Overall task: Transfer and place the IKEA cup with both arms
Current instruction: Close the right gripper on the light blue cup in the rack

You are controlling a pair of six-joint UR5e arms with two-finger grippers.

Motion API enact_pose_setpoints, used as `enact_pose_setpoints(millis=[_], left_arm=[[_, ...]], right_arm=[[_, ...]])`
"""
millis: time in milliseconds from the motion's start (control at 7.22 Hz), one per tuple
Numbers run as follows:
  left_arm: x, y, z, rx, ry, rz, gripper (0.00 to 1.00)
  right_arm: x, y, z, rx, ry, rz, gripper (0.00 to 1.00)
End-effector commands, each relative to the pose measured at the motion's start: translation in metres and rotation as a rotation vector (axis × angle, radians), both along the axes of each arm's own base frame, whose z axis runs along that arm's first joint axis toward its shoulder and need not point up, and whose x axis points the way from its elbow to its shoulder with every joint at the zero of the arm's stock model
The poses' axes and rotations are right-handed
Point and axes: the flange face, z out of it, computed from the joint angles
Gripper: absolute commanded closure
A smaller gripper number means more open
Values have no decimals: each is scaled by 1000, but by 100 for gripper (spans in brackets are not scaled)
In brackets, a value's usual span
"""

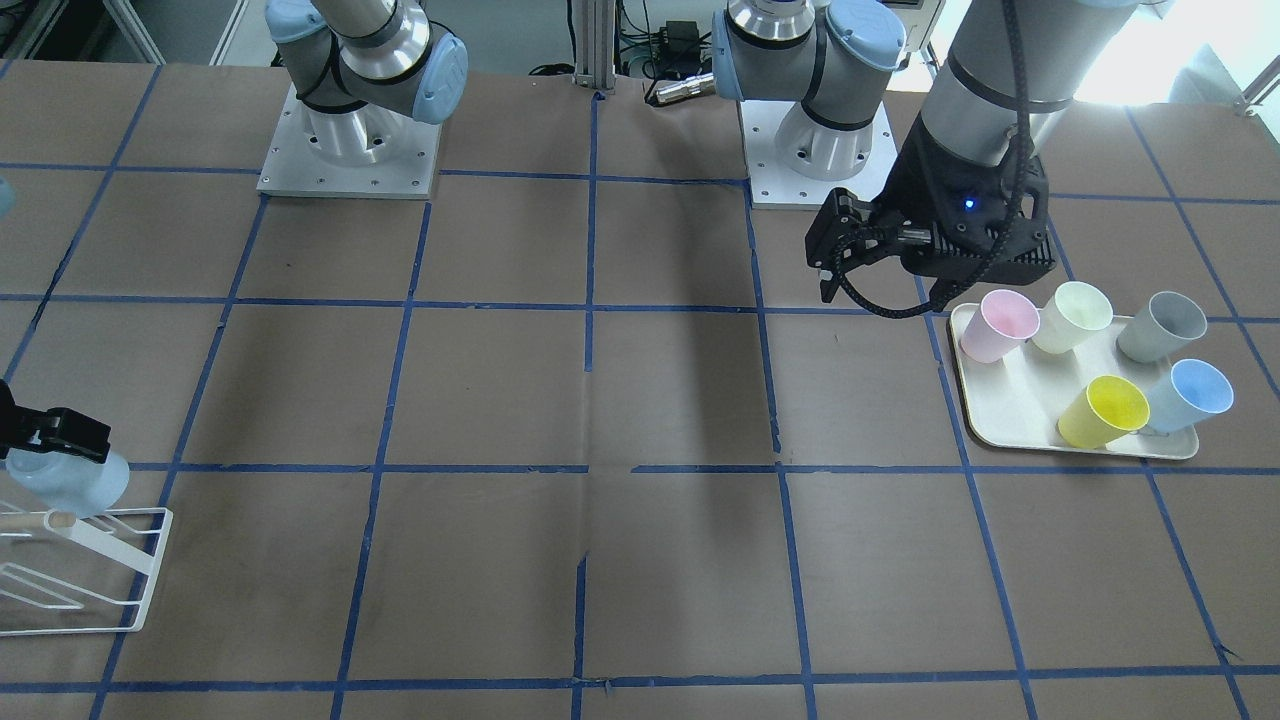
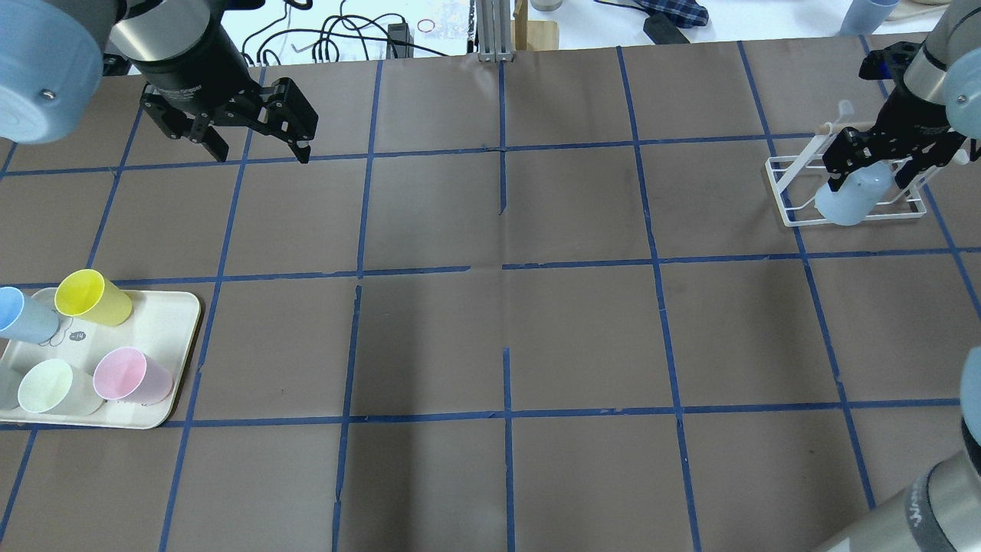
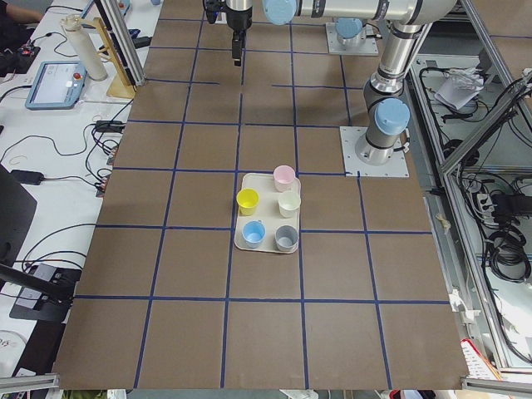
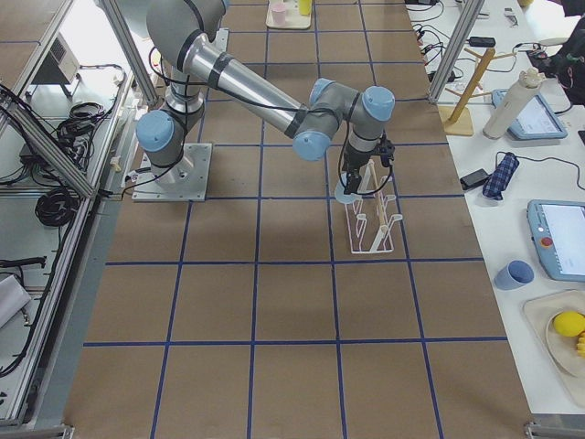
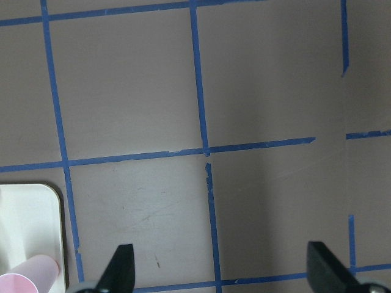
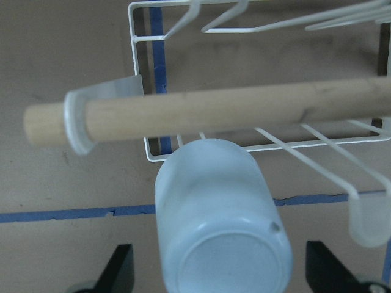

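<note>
The IKEA cup (image 2: 847, 201) sits at the white wire rack (image 1: 112, 541) on the robot's right end of the table, tipped so that its base faces the right wrist camera, just below the rack's wooden dowel (image 6: 214, 113). The right gripper (image 2: 872, 178) straddles it: in the wrist view its fingers (image 6: 122, 268) stand wide on either side of the cup with a gap to each wall, so it looks let go, though whether the cup hangs on a rack prong is hard to tell. Well apart, the left gripper (image 2: 260, 152) hovers over bare table with its jaws spread and nothing between them, near the cream tray (image 2: 180, 307) that carries the yellow cup (image 2: 92, 295), sky-blue cup (image 2: 23, 314), pink cup (image 2: 126, 376), pale green cup (image 2: 50, 387) and grey cup (image 1: 1160, 325)
</note>
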Motion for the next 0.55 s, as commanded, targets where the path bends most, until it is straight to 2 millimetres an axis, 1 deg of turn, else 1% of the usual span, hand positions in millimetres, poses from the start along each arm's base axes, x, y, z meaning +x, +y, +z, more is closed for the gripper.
enact_pose_setpoints(millis=[0, 138, 277, 415], left_arm=[[0, 0, 0, -1, 0, 0, 0], [0, 1, 2, -4, 0, 1, 0], [2, -1, 11, -22, 2, 2, 0], [3, 1, 4, -9, 2, 0, 0]], right_arm=[[0, -4, -2, -17, 5, 0, 12], [2, -5, -3, -27, -20, -2, 30], [1, -5, -2, -33, -23, -3, 41], [2, -6, 1, -38, -22, -2, 55]])
